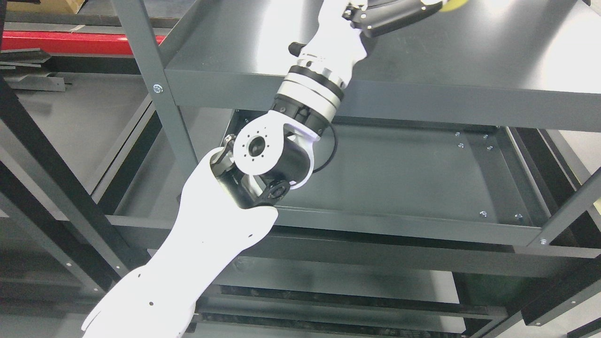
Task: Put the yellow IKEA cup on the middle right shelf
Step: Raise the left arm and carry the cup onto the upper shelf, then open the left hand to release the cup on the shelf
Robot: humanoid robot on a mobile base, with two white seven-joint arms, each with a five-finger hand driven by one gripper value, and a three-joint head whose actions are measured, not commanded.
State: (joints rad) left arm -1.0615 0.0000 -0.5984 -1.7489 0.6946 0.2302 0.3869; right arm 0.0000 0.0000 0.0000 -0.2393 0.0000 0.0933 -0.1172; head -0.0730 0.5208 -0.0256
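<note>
red beam (pixel 70 41), cardboard box (pixel 47 5)

Bright overhead light; glare on upper shelf (pixel 540 51); lower shelves dim; sharp focus

A left arm (pixel 225 206) is seen reaching up over the upper shelf (pixel 469 51); a lower shelf (pixel 404 178) lies beneath it, with a post (pixel 155 89) at the upper shelf's left.

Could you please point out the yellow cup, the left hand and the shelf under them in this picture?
yellow cup (pixel 454 4): head view, the sliver at the top edge.
left hand (pixel 392 19): head view, its black body; fingers cut off.
shelf (pixel 493 51): head view, bare top surface.
</note>
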